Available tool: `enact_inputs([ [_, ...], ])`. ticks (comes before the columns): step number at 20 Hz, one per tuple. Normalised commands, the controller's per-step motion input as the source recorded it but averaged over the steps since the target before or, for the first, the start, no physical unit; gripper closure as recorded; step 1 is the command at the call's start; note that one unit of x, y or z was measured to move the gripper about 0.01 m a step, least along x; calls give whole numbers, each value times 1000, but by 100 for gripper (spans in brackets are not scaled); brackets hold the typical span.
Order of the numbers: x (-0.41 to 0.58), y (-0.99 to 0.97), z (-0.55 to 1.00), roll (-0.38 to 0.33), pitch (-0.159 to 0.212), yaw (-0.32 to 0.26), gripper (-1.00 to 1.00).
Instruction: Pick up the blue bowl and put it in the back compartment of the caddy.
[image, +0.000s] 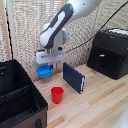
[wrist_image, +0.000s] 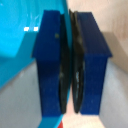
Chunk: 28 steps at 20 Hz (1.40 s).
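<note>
Exterior view: the gripper (image: 48, 63) holds the blue bowl (image: 44, 72) aloft, left of frame centre, above the wood table (image: 95, 105) and beside the caddy (image: 20, 97) at lower left. Only the wrist view shows the fingers (wrist_image: 50, 70) clamped on the bowl's rim. A red cup (image: 57, 94), a dark-blue book (image: 73, 77) and a black machine (image: 108, 53) stand nearby.

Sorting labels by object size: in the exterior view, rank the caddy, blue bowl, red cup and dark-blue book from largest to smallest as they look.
1. caddy
2. dark-blue book
3. blue bowl and red cup: they look about alike, and the gripper partly hides the bowl, so I won't rank them.
</note>
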Motion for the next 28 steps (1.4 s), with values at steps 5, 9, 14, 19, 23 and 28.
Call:
enact_inputs([
  [5,5,193,1000,6,63,26,100],
  [9,-7,478,1000,31,52,24,100],
  [14,-86,685,993,27,33,39,100],
  [19,-71,719,972,32,25,26,100],
  [23,-1,826,804,21,2,0,100],
  [28,54,884,289,-1,0,9,100],
])
